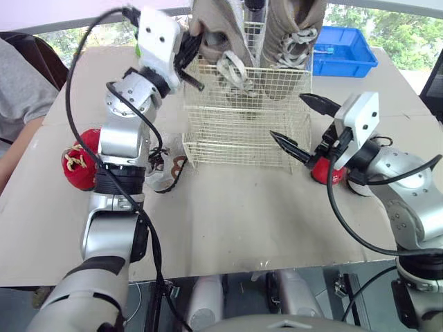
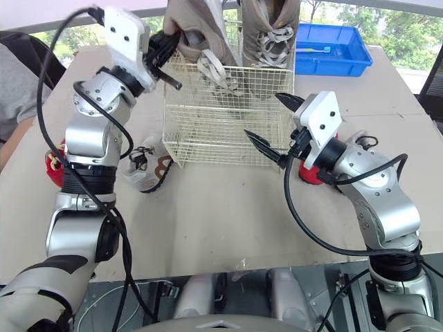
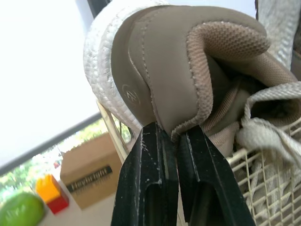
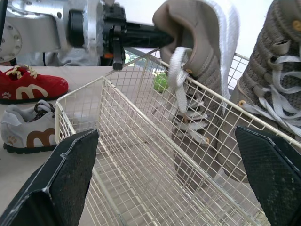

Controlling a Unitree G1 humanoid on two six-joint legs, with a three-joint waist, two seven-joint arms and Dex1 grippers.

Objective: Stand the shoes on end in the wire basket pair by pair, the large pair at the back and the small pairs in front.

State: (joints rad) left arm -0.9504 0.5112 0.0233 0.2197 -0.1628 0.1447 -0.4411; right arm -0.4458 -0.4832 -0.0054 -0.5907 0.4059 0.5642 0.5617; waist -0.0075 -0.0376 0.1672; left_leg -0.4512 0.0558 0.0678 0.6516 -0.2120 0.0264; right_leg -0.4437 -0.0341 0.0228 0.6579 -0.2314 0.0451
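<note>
A wire basket (image 1: pixel 242 149) stands mid-table. Two large tan shoes stand on end at its back. My left gripper (image 1: pixel 194 48) is shut on the heel collar of the left tan shoe (image 3: pixel 188 61), held at the basket's top left rim. The right tan shoe (image 1: pixel 291 34) leans beside it. My right gripper (image 1: pixel 289 116) hangs open at the basket's right front corner, holding nothing. A small red shoe (image 1: pixel 324 171) lies below it. Left of the basket lie another small red shoe (image 1: pixel 79 162) and a small white shoe (image 1: pixel 166 171).
A blue bin (image 1: pixel 342 52) sits at the back right of the table. A person's sleeve (image 1: pixel 17 104) is at the left edge. The front half of the table (image 1: pixel 242 221) is bare. A cardboard box (image 3: pixel 87 172) shows beyond the basket.
</note>
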